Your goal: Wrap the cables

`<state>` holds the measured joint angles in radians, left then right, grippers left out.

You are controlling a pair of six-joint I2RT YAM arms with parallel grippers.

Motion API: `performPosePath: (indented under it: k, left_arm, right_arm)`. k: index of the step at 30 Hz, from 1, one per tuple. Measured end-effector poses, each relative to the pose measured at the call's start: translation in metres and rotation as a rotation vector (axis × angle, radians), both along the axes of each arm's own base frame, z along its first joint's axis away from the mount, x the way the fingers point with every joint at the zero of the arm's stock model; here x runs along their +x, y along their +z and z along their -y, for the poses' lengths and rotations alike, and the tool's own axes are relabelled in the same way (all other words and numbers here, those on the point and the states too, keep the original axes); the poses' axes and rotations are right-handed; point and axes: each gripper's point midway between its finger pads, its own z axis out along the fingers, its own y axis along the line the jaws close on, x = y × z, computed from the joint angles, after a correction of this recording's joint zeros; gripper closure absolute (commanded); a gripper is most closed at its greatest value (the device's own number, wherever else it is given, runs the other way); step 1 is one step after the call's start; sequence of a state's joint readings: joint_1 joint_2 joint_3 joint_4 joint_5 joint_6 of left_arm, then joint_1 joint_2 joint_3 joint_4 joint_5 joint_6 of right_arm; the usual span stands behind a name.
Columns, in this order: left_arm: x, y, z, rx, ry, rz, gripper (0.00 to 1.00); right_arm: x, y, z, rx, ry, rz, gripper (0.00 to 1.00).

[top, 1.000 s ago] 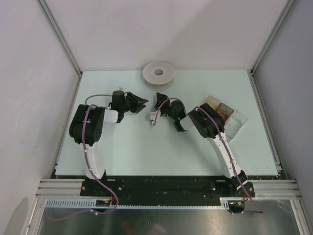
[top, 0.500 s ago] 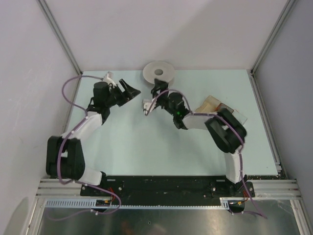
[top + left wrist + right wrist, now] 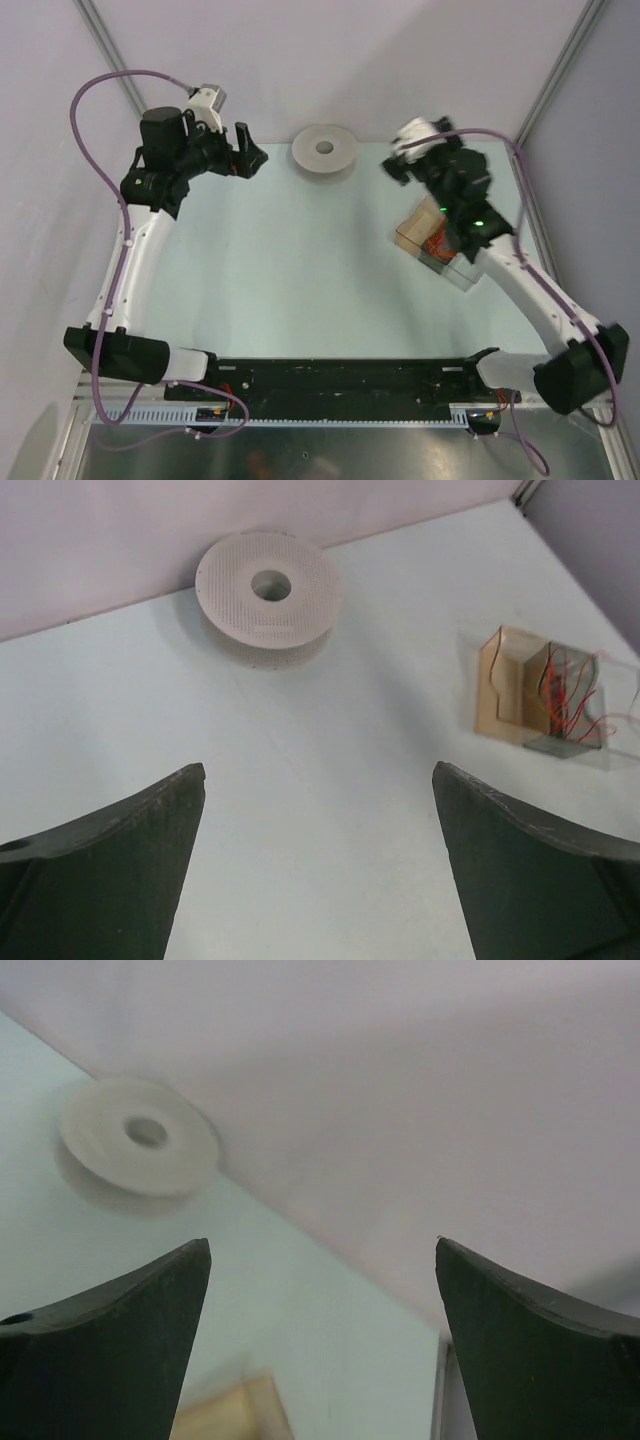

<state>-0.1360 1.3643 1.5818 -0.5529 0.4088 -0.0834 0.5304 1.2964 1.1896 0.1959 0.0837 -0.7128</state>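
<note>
pale blue-green desk (image 3: pixel 300 290) with white walls on three sides, that's the whole scene from where i stand. on the left, the left arm (image 3: pixel 135 260) stretches up toward the back-left corner, a purple cord (image 3: pixel 85 110) looping out from it. the left fingers (image 3: pixel 100 870) are spread wide apart with only bare desk showing between them. they grip nothing and hang above the surface, pointing across toward the middle and right of the desk. at the middle of the back edge, close against the wall, a white perforated spool (image 3: pixel 324 149) lies flat with its hole facing up. right of it, the right arm (image 3: pixel 530 290) reaches up toward the back-right area. the right fingers (image 3: pixel 100 1340) are also spread wide and hold nothing, raised off the desk and aimed at the spool and the back wall. partly under that arm a clear box (image 3: pixel 440 250) sits on the desk. it has a tan section on its left side and an orange-red wire coil (image 3: pixel 562 692) in the section beside it. as for the thin dark cable, i can't make it out in any view.
</note>
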Motion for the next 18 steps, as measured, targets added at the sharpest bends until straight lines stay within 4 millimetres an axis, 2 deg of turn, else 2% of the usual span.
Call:
performPosePath:
  k: [3, 5, 8, 10, 13, 15, 18]
  left_arm:
    - [-0.01, -0.004, -0.003, 0.063, -0.023, -0.012, 0.01]
    - [-0.018, -0.023, -0.005, 0.097, -0.039, -0.059, 0.01]
    - [-0.034, -0.063, -0.008, 0.13, -0.044, -0.159, 0.01]
    - [-0.05, -0.094, -0.013, 0.154, -0.038, -0.238, 0.01]
    - [-0.074, -0.126, -0.022, 0.188, -0.021, -0.307, 0.01]
    - [-0.085, -0.131, -0.027, 0.201, -0.007, -0.307, 0.01]
    - [-0.095, -0.126, -0.033, 0.212, 0.016, -0.273, 0.01]
  right_arm:
    - [-0.007, -0.005, 0.078, 0.128, -0.149, -0.13, 0.01]
    - [-0.016, -0.016, 0.123, 0.214, -0.243, -0.221, 0.01]
    - [-0.038, -0.042, 0.166, 0.316, -0.335, -0.338, 0.01]
    - [-0.056, -0.064, 0.178, 0.359, -0.367, -0.409, 0.01]
    - [-0.082, -0.093, 0.177, 0.392, -0.367, -0.49, 0.01]
    - [-0.094, -0.1, 0.173, 0.409, -0.355, -0.516, 0.01]
    - [-0.105, -0.1, 0.17, 0.431, -0.338, -0.518, 0.01]
